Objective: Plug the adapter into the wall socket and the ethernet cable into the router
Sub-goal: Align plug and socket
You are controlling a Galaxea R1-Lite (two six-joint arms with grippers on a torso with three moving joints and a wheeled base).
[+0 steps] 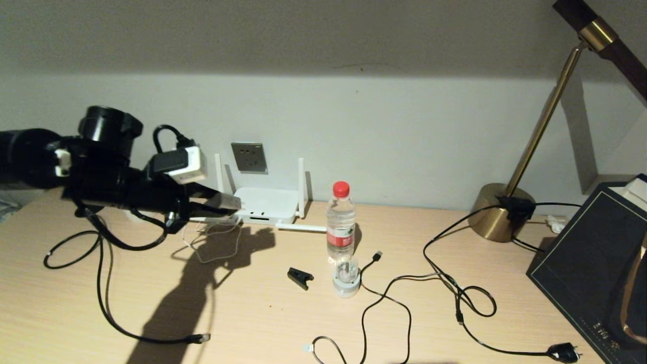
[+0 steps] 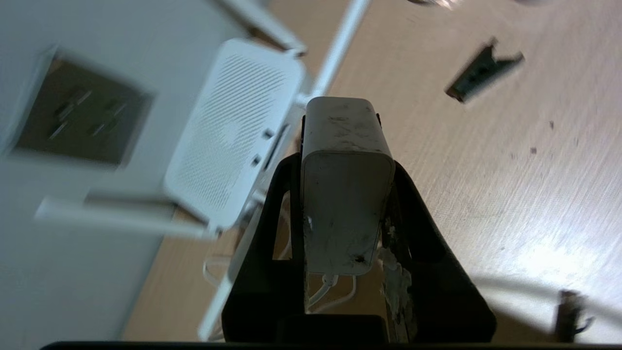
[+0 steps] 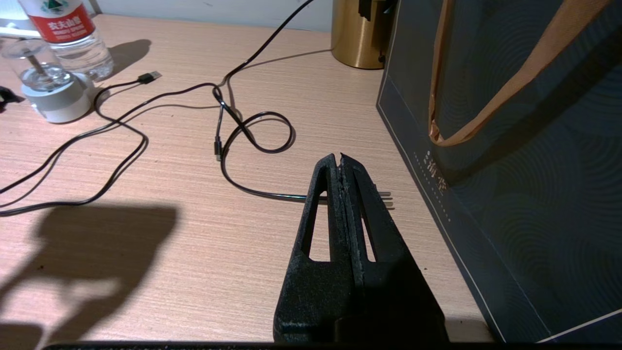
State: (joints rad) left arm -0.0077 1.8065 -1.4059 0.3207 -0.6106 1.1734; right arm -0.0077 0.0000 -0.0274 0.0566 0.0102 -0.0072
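Note:
My left gripper (image 1: pixel 233 202) is shut on the white adapter (image 1: pixel 227 201), holding it above the table just left of the white router (image 1: pixel 266 202). In the left wrist view the adapter (image 2: pixel 346 194) sits squeezed between the black fingers (image 2: pixel 272 233), its thin white cord (image 2: pixel 320 291) hanging below. The grey wall socket (image 1: pixel 248 157) is on the wall above the router, up and to the right of the adapter. The wall socket (image 2: pixel 82 114) and router (image 2: pixel 233 131) both lie ahead of the adapter. The black ethernet cable (image 1: pixel 103 298) lies on the left of the table, clear plug (image 1: pixel 202 337) near the front. My right gripper (image 3: pixel 340 159) hangs shut and empty.
A water bottle (image 1: pixel 340 222), a small glass gadget (image 1: pixel 347 280) and a black clip (image 1: pixel 300 277) stand mid-table. A black USB cable (image 1: pixel 376 255) and black lamp cord with its plug (image 1: pixel 563 352) sprawl on the right. A brass lamp base (image 1: pixel 500 212) and dark bag (image 1: pixel 591 273) fill the right side.

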